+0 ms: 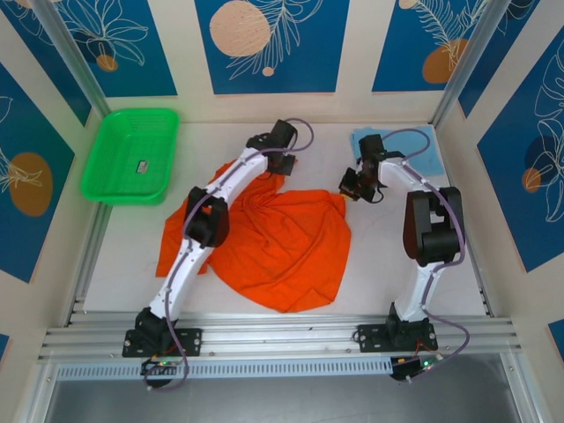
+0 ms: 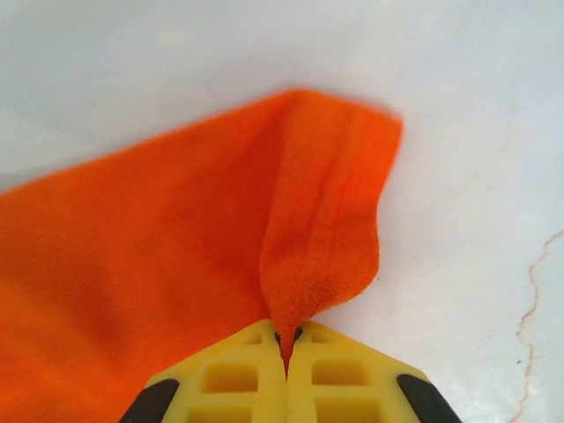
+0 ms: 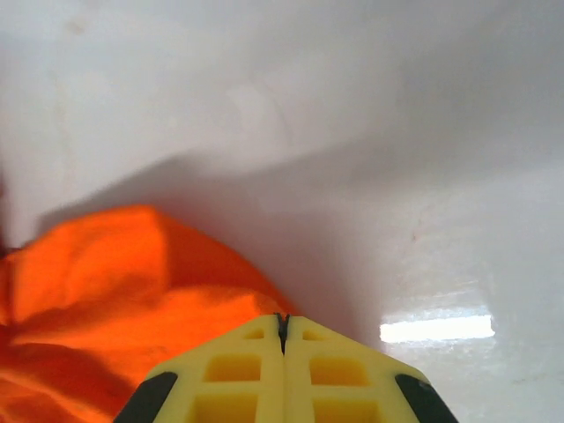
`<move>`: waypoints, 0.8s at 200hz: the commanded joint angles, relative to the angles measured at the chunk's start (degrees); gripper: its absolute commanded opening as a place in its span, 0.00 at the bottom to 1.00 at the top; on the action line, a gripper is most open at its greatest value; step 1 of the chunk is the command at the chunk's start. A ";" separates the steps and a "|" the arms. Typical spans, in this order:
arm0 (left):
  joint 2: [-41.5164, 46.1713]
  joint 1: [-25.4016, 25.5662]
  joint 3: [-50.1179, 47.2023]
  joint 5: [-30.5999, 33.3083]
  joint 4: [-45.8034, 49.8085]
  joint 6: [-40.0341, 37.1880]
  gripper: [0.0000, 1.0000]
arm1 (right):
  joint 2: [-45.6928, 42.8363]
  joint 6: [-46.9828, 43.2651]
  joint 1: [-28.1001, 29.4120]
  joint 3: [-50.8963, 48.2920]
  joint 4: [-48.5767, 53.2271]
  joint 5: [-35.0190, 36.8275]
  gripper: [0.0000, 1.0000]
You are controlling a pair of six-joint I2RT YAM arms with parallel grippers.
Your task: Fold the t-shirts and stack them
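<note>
White table point(image 1: 123, 264); green basket point(image 1: 97, 159) well left of left gripper point(image 1: 280, 166). Orange t-shirt point(image 1: 282, 247) crumpled between both grippers. Left wrist view: jaws closed, pinching a hem fold. Right gripper point(image 3: 282, 322): jaws closed at the cloth edge, pinch unclear. Top view adds sky-blue t-shirt point(image 1: 423, 145) just beyond it.

walls point(image 1: 264, 44): blue panels, leaf and orange-disc print | table point(image 1: 123, 264): white, glossy | rail point(image 1: 282, 339): aluminium, near edge

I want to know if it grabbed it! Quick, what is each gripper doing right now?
Left gripper: shut on a fold of the orange t-shirt.
Right gripper: shut, apparently pinching the orange t-shirt's edge.
</note>
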State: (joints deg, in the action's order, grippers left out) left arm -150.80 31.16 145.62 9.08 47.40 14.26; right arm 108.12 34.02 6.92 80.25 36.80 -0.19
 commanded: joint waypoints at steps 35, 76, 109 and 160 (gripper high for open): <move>10.26 -7.68 -1.13 3.97 -6.03 9.64 0.00 | 0.47 0.73 -2.92 12.97 0.20 5.57 0.00; 7.47 -13.83 0.89 1.41 -9.94 18.64 0.03 | 10.00 0.81 -5.65 26.19 3.03 7.04 0.00; -0.53 -15.50 13.02 2.52 -11.65 19.66 0.61 | 21.79 2.20 -7.88 42.73 9.36 7.00 0.03; 8.02 -16.08 14.88 8.70 -6.07 15.45 1.00 | 22.44 1.82 -7.64 61.09 25.04 8.99 0.66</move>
State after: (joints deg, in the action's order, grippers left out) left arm -150.82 14.79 158.30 14.35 37.36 31.40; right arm 139.00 35.83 -1.78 140.55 53.60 7.16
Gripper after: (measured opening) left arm 0.996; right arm 0.633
